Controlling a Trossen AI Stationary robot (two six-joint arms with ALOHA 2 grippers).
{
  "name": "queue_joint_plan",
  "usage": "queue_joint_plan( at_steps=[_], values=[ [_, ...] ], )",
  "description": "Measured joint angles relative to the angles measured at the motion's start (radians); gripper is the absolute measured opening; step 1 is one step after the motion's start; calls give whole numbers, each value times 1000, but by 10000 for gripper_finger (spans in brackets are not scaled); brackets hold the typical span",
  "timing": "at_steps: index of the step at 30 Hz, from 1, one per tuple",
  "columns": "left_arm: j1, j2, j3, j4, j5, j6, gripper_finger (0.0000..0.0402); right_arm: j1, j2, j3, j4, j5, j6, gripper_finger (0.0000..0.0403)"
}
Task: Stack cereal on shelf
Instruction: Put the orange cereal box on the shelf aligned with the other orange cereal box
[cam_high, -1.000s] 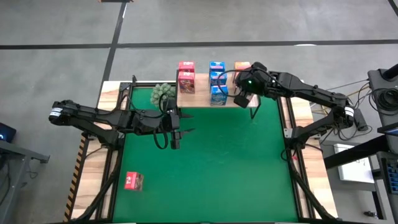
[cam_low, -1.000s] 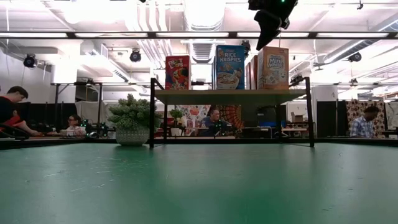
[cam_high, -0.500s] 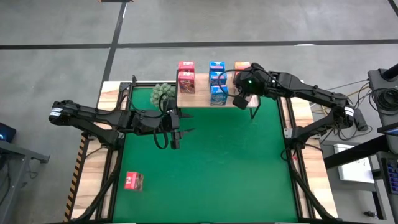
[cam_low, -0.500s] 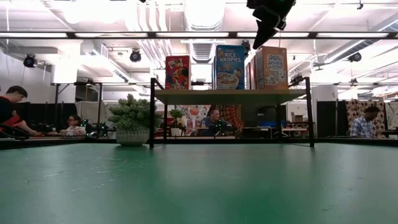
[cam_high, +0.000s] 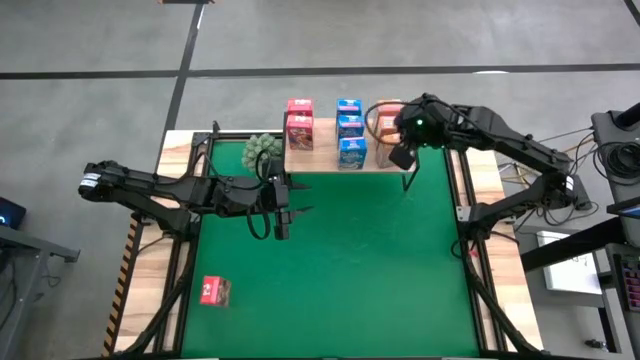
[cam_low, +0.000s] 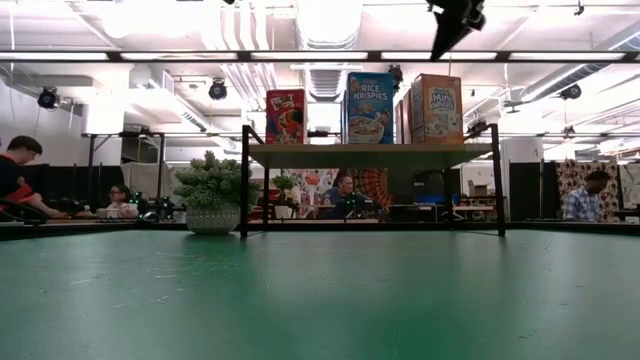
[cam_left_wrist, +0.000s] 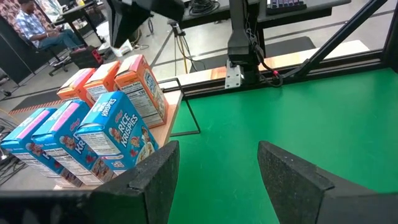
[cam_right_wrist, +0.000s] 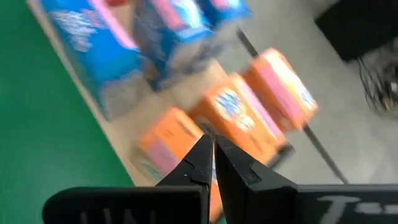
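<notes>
Two pink-red cereal boxes (cam_high: 299, 123), three blue ones (cam_high: 348, 131) and the orange ones (cam_high: 385, 118) stand upright in rows on the wooden shelf (cam_high: 322, 160) at the table's far edge. A third pink-red box (cam_high: 214, 290) lies on the green mat near the left front. My right gripper (cam_high: 400, 155) hovers above the orange boxes (cam_right_wrist: 249, 121) with its fingers shut, and it shows at the top of the low view (cam_low: 452, 20). My left gripper (cam_high: 280, 212) is open and empty over the mat, facing the table's right side.
A green spiky plant ball (cam_high: 263, 148) in a pot (cam_low: 212, 218) sits beside the shelf's left legs. The green mat (cam_high: 370, 270) lies bare between the arms. People sit in the room beyond the table.
My right gripper has risen and drawn toward the table's right edge, away from the top of the front orange box. The left arm has kept still.
</notes>
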Motion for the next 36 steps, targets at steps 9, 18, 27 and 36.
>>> queue_joint_plan(
  at_steps=[9, 18, 27, 36],
  values=[
    [0, 0, 0, 0, 0, -3, 201, -98, -11, -2, -140, 1, 103, 9],
    [0, 0, 0, 0, 0, -3, 201, -98, -11, -28, -146, -9, 155, 9],
    [0, 0, 0, -1, 0, -4, 201, -97, -12, -53, -146, -85, 164, 9],
    [0, 0, 0, -1, 0, -4, 201, -97, -21, -53, -161, -86, 182, 9]
  ],
)
